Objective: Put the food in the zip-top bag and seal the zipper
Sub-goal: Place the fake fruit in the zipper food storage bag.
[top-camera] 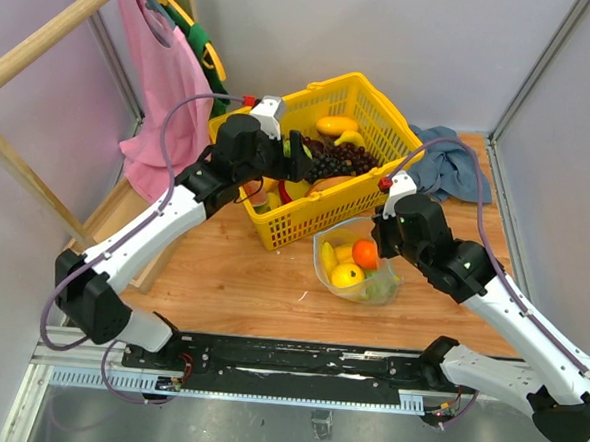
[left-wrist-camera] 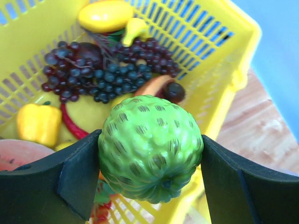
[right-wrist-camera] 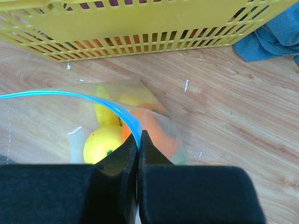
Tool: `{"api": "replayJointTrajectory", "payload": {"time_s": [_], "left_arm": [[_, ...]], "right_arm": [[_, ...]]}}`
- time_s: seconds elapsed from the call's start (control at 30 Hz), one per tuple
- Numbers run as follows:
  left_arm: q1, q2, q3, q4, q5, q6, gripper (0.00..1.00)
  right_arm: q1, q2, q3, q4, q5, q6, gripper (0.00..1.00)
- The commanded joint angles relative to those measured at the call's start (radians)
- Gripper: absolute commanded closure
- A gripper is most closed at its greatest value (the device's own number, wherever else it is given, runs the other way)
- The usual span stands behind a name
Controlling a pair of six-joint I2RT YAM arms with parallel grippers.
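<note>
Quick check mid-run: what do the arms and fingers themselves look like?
Left arm and right arm match: white shells, black joint housings, a lavender cable looping along each, a red dot near the wrist. Fingers are matte black, flat wedges.

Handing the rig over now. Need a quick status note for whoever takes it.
Left tool: shut on the bumpy green fruit, above the basket.
Right tool: shut on the zipper, holding the bag mouth open in front of the basket.
Done: an orange fruit and yellow ones are in the bag.
Left: bag the green fruit and any other food, then seal the zipper.
</note>
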Motion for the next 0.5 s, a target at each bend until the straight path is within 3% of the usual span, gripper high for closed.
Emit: {"api": "replayJointTrajectory", "payload": {"time_s": [0.0, 0.47], "left_arm": [[-0.041, -0.104, -0.055, 0.051, 0.069, -0.028, 0.61], [-0.279, -0.334, -0.229, 0.103, 0.104, -0.029, 0.64]], "right_arm": [[-0.014, -0.021, -0.001, 0.027, 0.029, 0.028, 0.99], [-0.014, -0.021, 0.008, 0.038, 0.045, 0.034, 0.99]]}}
